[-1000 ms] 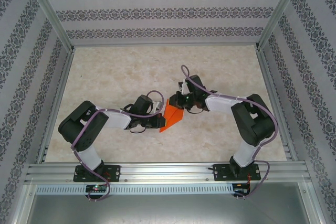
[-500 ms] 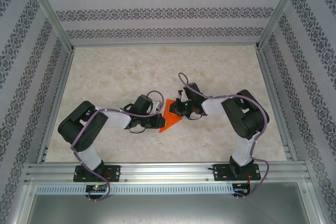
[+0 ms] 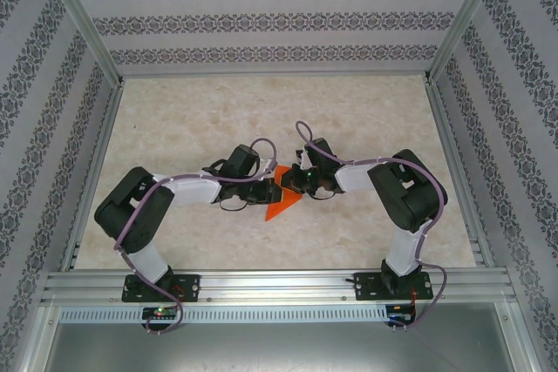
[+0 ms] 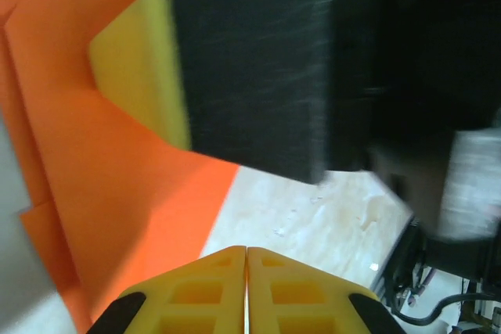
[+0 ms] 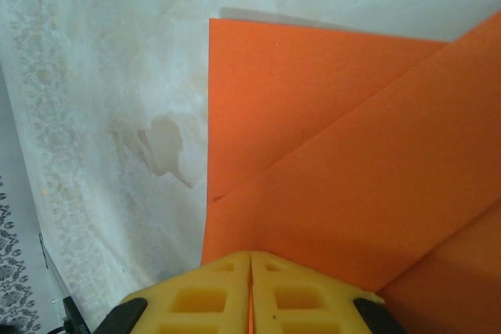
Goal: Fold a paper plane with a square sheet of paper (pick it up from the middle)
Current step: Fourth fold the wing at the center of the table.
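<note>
The orange sheet of paper lies flat on the desk, near its middle, between my 2 arms. From the top view, its lower pointed part and a piece of its upper end show. The middle part is partly hidden under my left fingers and my right fingers, which come in from opposite sides and nearly meet above it. In the left wrist view my left fingers are clenched, the 2 yellow halves meeting at a thin seam. The paper runs past them on the left and out of frame, and I cannot tell whether any edge is nipped in the seam. A blurred black block with a yellow face hangs close over the paper there, too smeared to make out further. In the right wrist view my right fingers are likewise pressed together with no gap, their tips over the sheet. I cannot tell whether they touch it. The sheet shows 1 straight left edge and a diagonal fold line with layers overlapping, and it is cut off at the right. A pale stain marks the desk just beside that edge.
</note>
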You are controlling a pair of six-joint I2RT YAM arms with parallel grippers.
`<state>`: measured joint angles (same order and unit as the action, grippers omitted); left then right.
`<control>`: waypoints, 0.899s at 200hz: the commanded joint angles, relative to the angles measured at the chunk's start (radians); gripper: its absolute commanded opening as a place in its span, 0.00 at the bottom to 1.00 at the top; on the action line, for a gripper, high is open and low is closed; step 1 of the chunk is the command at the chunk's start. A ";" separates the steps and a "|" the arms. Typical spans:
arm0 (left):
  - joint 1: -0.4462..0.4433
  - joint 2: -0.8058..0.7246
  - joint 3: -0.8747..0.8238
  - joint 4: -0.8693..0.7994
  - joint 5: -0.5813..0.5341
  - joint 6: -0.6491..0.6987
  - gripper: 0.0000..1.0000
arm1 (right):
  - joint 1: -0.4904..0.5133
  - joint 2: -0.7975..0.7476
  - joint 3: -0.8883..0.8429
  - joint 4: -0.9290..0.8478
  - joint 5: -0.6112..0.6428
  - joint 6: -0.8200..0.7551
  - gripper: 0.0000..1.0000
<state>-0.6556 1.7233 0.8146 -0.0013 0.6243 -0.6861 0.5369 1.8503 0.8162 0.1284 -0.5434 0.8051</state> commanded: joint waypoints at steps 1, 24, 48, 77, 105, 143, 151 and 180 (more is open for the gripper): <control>-0.002 0.054 -0.019 0.018 0.032 -0.030 0.11 | 0.008 0.028 -0.040 -0.083 0.105 -0.034 0.10; -0.004 0.056 -0.066 0.009 0.024 -0.025 0.10 | 0.007 0.028 -0.044 -0.087 0.109 -0.038 0.10; -0.003 0.056 -0.107 0.004 0.075 -0.024 0.10 | 0.006 0.029 -0.045 -0.093 0.115 -0.041 0.10; -0.003 0.028 -0.155 -0.050 0.093 0.011 0.10 | 0.008 0.033 -0.035 -0.109 0.121 -0.049 0.11; -0.003 -0.008 -0.193 -0.106 0.113 0.053 0.10 | 0.007 0.032 -0.030 -0.120 0.131 -0.053 0.10; -0.003 -0.008 -0.231 -0.112 0.141 0.056 0.11 | 0.008 0.034 -0.022 -0.123 0.131 -0.054 0.11; -0.003 -0.008 -0.242 -0.107 0.149 0.052 0.11 | 0.008 0.035 -0.022 -0.125 0.131 -0.055 0.10; -0.003 -0.017 -0.267 -0.099 0.157 0.045 0.09 | 0.010 0.030 -0.025 -0.127 0.131 -0.055 0.11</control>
<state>-0.6525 1.6920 0.6163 0.0540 0.7448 -0.6521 0.5438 1.8469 0.8173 0.1204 -0.5301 0.7860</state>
